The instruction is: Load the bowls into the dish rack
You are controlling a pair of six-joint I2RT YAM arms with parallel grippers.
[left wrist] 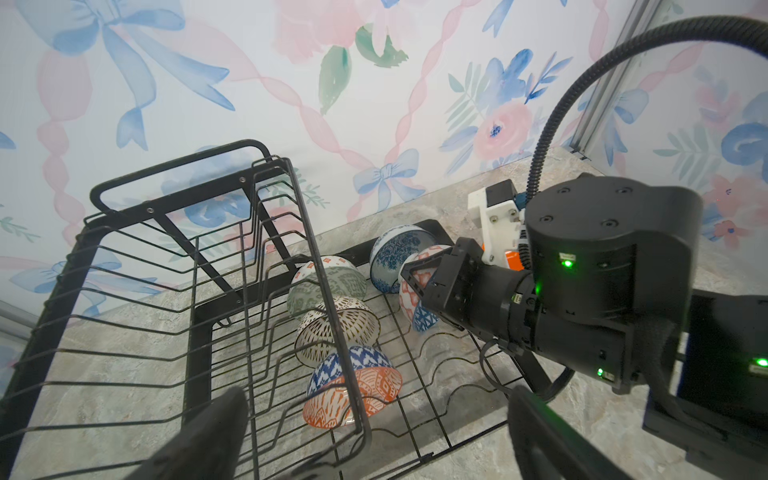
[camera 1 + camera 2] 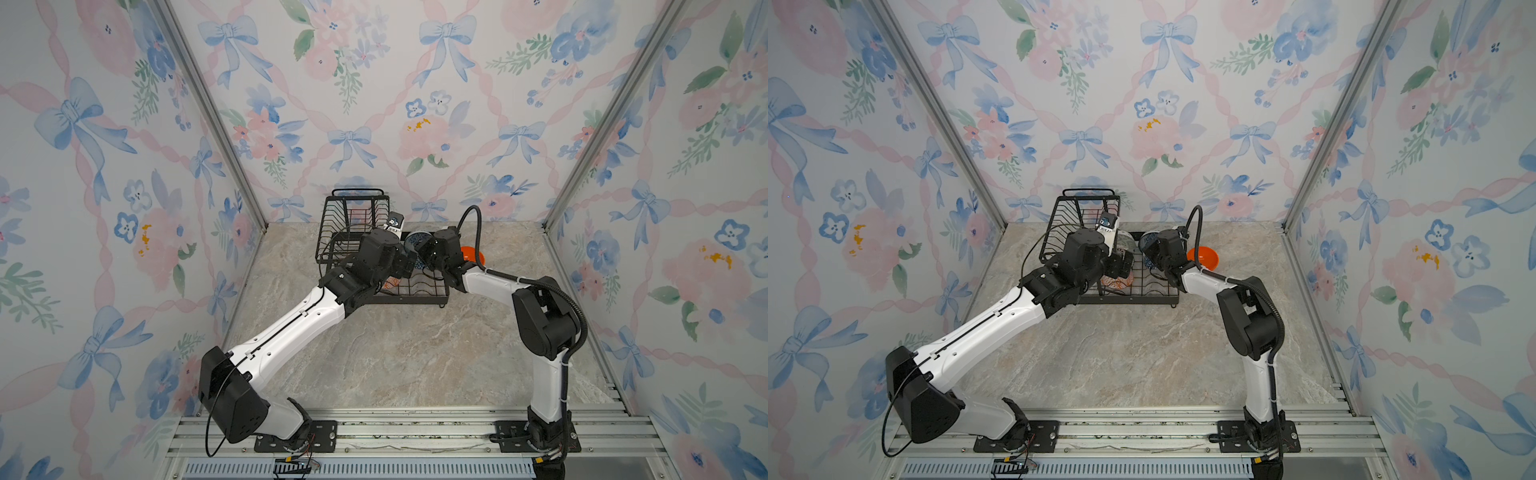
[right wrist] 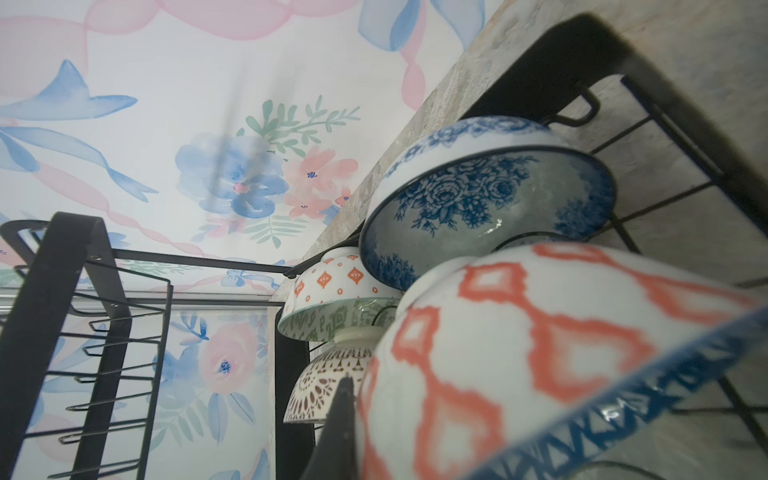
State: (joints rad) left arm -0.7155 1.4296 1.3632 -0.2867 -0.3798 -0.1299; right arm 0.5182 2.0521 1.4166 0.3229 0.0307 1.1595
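Apparently five bowls (image 1: 357, 328) in rack (image 1: 201, 353); one orange bowl (image 2: 1204, 257) outside.

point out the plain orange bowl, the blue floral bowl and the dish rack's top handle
plain orange bowl (image 2: 1209, 257): in a top view, on its glossy inside.
blue floral bowl (image 3: 478, 195): right wrist view, on its patterned inner wall.
dish rack handle (image 1: 174, 166): left wrist view, on the black top bar.

Right pincer (image 1: 417, 286): held bowl (image 3: 540, 353) over the dish rack tray (image 2: 411, 302). To its left, three bowls (image 1: 332, 328) in the tray; fourth bowl (image 1: 395, 257) just beyond; lone bowl (image 2: 1204, 257) on the table (image 2: 395, 353), right.
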